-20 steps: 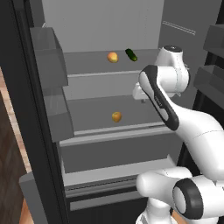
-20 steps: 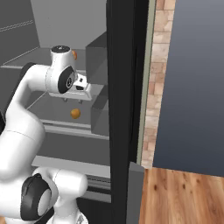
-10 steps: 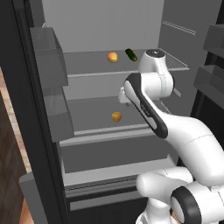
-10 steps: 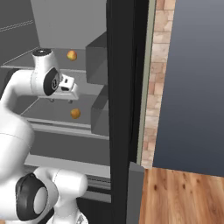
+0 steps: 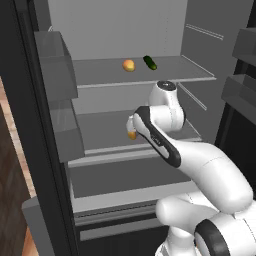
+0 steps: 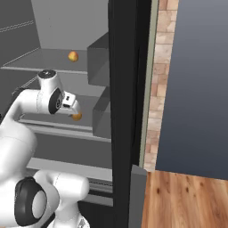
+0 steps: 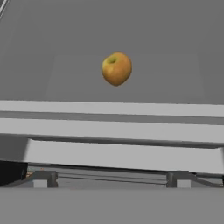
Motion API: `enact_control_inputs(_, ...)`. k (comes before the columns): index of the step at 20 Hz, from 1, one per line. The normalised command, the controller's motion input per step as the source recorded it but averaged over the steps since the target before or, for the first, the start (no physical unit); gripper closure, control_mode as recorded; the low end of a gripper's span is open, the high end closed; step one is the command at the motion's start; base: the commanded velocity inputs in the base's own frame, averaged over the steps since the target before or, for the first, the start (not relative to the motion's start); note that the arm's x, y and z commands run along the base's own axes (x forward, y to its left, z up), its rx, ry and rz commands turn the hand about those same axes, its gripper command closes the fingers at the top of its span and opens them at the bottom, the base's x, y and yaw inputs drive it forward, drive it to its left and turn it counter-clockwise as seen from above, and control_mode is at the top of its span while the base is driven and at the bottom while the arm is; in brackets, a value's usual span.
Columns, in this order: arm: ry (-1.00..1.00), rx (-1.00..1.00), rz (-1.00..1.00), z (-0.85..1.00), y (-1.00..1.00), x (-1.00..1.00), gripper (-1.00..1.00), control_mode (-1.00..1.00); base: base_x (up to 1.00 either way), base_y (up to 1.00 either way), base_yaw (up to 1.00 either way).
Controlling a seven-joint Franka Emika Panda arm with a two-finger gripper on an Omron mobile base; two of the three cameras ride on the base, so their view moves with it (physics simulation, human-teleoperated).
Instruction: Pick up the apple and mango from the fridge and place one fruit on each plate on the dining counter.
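Apple seemingly beyond spread jaws

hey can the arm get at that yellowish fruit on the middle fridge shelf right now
Probably yes. In the hand view the fruit sits alone on the bare shelf straight ahead of the gripper, whose jaws stand open. Nothing lies between them, though a gap remains to close.

Fridge: top and bottom cut off by frame edges. Lower-shelf fruit: partly hidden behind gripper in left base view. Dark green item, upper shelf: a cucumber.
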Motion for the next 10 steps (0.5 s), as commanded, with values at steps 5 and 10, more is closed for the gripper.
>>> enact_control_inputs(5, -0.02, 0.0, -0.04, -0.24, 0.01, 0.55, -1.0, -1.0, 0.0, 0.0, 0.0)
enact_control_inputs(10, 0.04, 0.02, -0.01, -0.04, 0.0, 0.46, -1.0, -1.0, 0.0, 0.0, 0.0)
